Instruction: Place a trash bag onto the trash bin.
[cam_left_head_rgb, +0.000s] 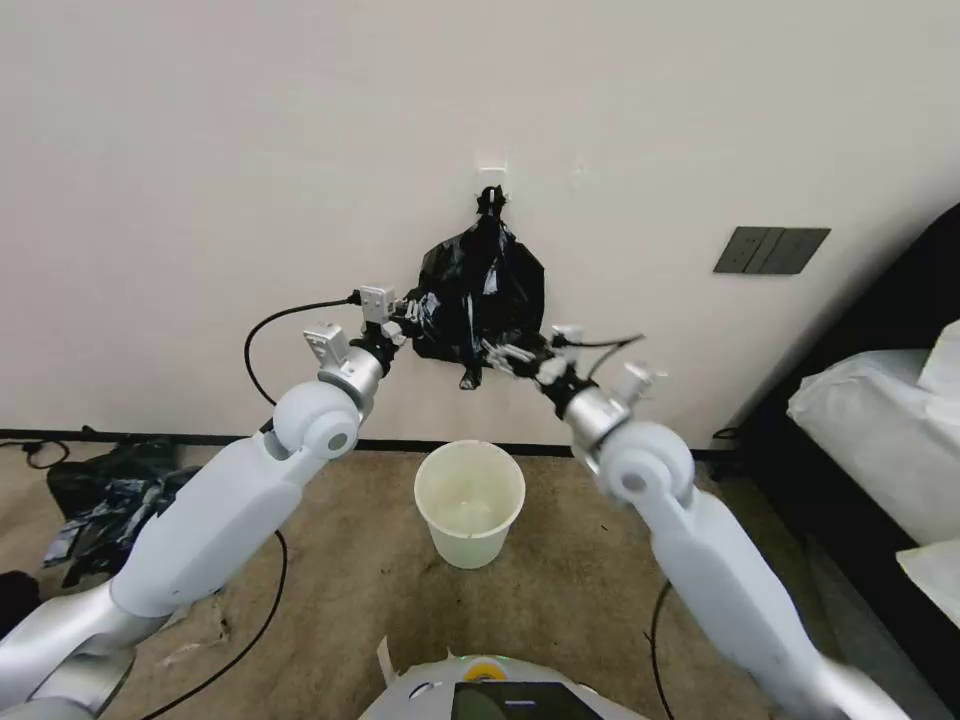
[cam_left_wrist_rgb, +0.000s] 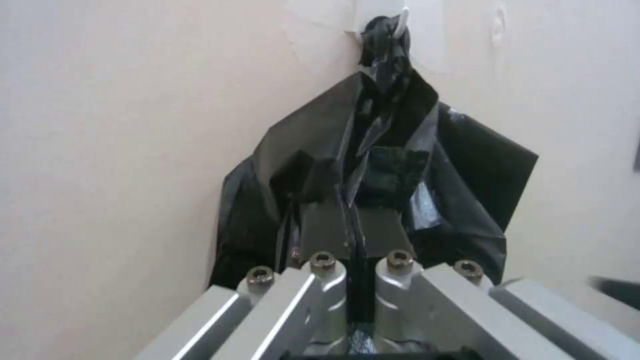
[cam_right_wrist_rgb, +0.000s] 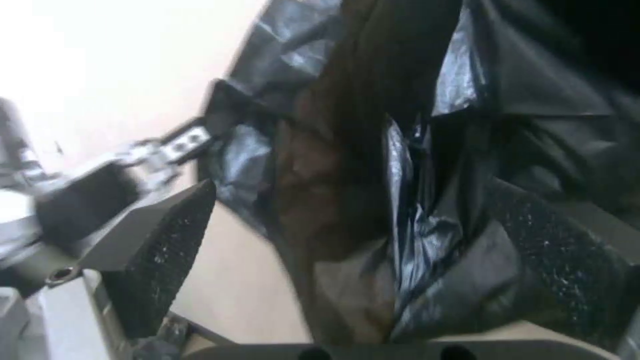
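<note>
Left hand (cam_left_wrist_rgb: 353, 200) clenched on glossy wrinkled trash bag (cam_left_head_rgb: 480, 295) | right hand (cam_right_wrist_rgb: 360, 240) released around it | round cream trash bin (cam_left_head_rgb: 470, 502) below

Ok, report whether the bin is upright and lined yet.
Upright and unlined: the trash bin stands open-mouthed on the floor, its inside bare; the trash bag hangs on the wall.

A bedroom-like room: plain cream wall (cam_left_head_rgb: 200, 150) with dark switch plate (cam_left_head_rgb: 771, 250), brown carpet (cam_left_head_rgb: 340, 560), and white-covered bed (cam_left_head_rgb: 880, 440) at right edge.
</note>
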